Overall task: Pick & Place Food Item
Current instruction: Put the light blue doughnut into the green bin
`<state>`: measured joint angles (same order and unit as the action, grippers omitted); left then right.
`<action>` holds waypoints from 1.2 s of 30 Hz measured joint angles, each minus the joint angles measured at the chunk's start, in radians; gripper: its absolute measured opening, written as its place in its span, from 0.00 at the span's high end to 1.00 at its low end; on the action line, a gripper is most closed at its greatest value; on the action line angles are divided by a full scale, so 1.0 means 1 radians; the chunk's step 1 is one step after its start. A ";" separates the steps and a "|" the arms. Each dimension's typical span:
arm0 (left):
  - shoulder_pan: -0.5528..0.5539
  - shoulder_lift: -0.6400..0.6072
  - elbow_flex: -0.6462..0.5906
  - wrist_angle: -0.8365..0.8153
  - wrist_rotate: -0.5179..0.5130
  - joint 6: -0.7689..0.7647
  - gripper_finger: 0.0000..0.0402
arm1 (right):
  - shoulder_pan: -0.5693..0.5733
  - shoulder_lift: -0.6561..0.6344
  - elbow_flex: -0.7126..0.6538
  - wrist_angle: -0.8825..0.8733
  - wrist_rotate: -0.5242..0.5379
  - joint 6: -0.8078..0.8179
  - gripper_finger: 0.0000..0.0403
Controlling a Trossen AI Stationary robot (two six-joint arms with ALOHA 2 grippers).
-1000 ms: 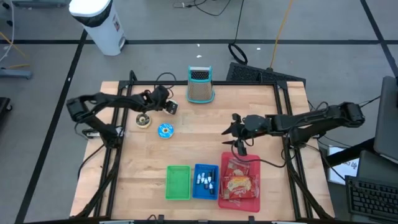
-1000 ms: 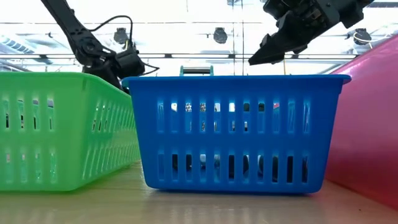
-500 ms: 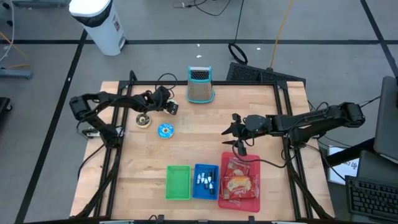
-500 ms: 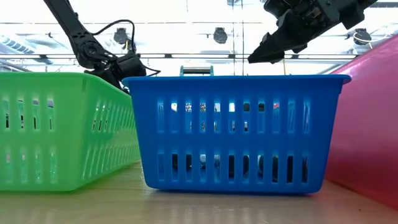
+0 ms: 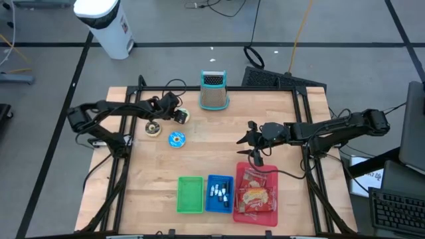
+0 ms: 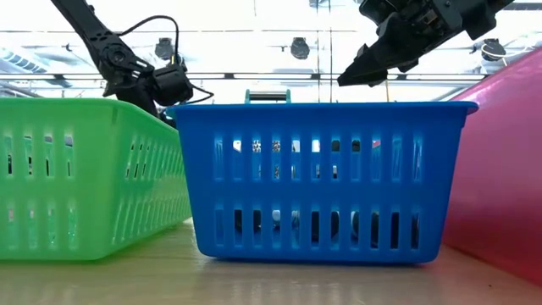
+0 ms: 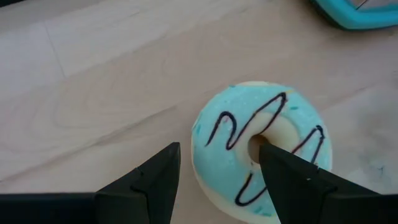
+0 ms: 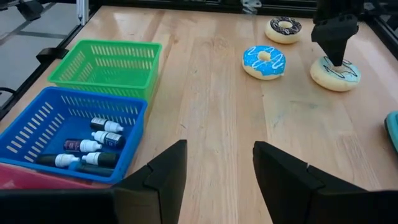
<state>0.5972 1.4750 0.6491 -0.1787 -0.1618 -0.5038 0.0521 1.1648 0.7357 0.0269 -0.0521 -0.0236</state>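
A pale-blue iced donut with dark zigzag lines (image 7: pixel 261 155) lies flat on the wooden table at the far left (image 5: pixel 182 116). My left gripper (image 7: pixel 214 149) is open over it and points steeply down. One finger (image 7: pixel 280 174) stands over the donut's hole, and the other (image 7: pixel 158 177) stands outside its rim. A chocolate donut (image 5: pixel 153 129) and a bright-blue donut (image 5: pixel 176 139) lie close by. My right gripper (image 5: pixel 250 143) hangs open above the table's middle right, with nothing between its fingers. My left gripper comes at the pale-blue donut from above with one fingertip at the hole (image 7: pixel 256 144) and the other beside the outer rim. I cannot tell whether either finger touches it. The donut lies flat on the table.
Near the front edge stand a green basket (image 5: pixel 190 194), a blue basket (image 5: pixel 220 193) with small bottles and a red basket (image 5: pixel 255 196) with snack packets. A teal-framed grater (image 5: pixel 213 91) stands at the far edge. Bare wood lies between the donuts and the baskets.
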 joint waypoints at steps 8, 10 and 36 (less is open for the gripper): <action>-0.003 0.062 0.000 0.025 0.003 -0.030 0.46 | 0.000 0.000 0.000 0.000 0.000 -0.004 0.58; -0.003 0.085 0.002 0.038 0.004 -0.029 0.46 | 0.000 0.000 0.000 0.000 -0.001 0.007 0.58; -0.070 -0.108 0.000 -0.055 0.048 0.104 0.97 | 0.002 0.000 0.002 -0.002 0.000 0.021 0.58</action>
<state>0.5269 1.3668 0.6487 -0.2335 -0.1137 -0.4002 0.0540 1.1652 0.7372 0.0254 -0.0525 -0.0029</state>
